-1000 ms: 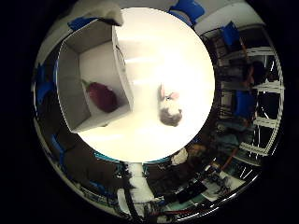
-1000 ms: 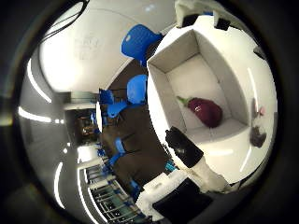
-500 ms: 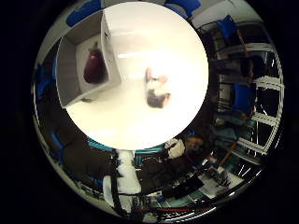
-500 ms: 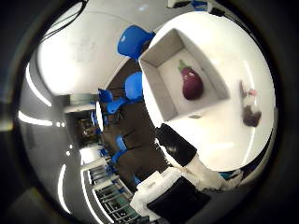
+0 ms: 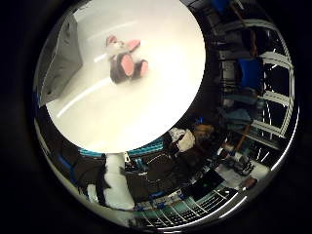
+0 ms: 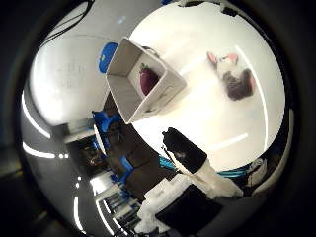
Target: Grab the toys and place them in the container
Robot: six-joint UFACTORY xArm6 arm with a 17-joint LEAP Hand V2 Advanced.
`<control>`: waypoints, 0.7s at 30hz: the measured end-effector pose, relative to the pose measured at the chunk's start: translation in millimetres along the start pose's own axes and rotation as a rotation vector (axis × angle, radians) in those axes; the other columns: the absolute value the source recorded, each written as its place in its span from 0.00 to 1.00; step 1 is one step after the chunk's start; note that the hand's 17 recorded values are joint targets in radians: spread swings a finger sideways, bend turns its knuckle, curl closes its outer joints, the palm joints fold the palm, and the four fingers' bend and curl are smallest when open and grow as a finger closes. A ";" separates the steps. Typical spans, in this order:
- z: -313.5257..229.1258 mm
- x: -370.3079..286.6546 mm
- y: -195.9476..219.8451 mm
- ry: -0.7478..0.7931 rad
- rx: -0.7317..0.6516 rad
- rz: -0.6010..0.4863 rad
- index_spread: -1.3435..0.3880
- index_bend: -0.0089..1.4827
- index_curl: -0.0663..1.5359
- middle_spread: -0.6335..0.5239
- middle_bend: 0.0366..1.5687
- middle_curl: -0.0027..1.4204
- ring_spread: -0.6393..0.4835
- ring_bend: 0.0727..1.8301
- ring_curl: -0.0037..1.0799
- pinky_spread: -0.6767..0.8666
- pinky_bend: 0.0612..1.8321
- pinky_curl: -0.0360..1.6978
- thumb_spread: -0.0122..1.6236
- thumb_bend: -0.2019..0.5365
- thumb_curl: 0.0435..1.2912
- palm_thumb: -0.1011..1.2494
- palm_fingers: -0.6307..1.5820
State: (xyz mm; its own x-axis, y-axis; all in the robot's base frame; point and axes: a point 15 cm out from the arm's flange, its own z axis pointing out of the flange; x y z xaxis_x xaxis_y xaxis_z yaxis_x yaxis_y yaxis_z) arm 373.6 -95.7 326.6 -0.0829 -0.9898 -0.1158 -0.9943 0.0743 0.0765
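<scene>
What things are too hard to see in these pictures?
- Purple eggplant toy: thumb side view, partly hidden by the wall of the white rectangular container; not seen at all in the little finger side view.
- Grey and pink plush mouse: blurred in both views, so its face is unclear.
- Robot hand: only a part shows at the views' edges.
</scene>
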 end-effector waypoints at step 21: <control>118.2 47.3 -25.7 -0.025 -0.080 0.078 0.59 0.11 0.21 0.60 0.15 0.24 0.76 0.23 0.20 0.73 0.27 0.17 0.75 0.25 0.22 0.51 0.38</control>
State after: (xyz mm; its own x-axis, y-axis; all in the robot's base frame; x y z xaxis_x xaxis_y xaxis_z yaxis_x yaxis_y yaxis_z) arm 387.3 -130.0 202.1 -0.1626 -0.9779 -0.1315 -0.9762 0.1401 0.1654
